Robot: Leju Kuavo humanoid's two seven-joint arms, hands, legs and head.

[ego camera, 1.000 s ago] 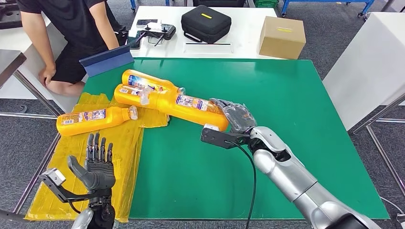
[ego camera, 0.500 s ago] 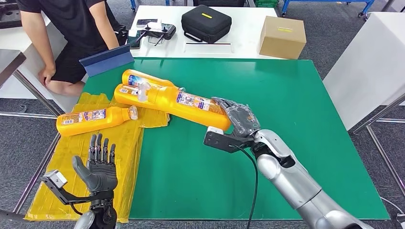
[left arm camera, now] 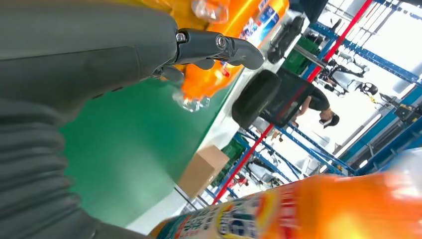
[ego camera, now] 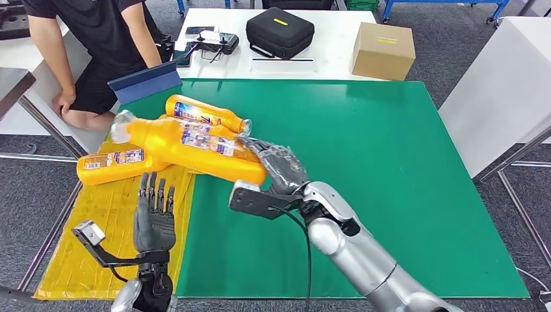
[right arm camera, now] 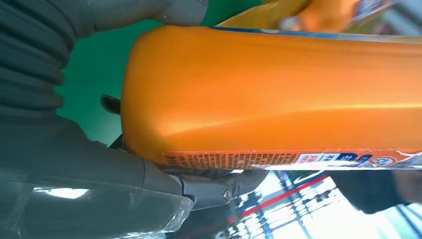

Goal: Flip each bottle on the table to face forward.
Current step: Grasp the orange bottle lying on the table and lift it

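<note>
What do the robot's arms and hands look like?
The arms are shiny silver tubes. The right hand and left hand are dark grey with jointed fingers. Each wrist carries a black bracket with a small grey camera box, and a black cable runs along the right arm.

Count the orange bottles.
4: one orange plastic bottle in the right hand, one partly hidden behind it, one behind on the green mat, one on yellow plastic sheet.

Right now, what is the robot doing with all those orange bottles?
The robot's right hand grips the bottom end of one orange bottle and holds it above the green table. Its left hand is open, fingers up, just below that bottle. Three more bottles lie flat: one on the yellow sheet, two farther back. A person sits by the corner.
</note>
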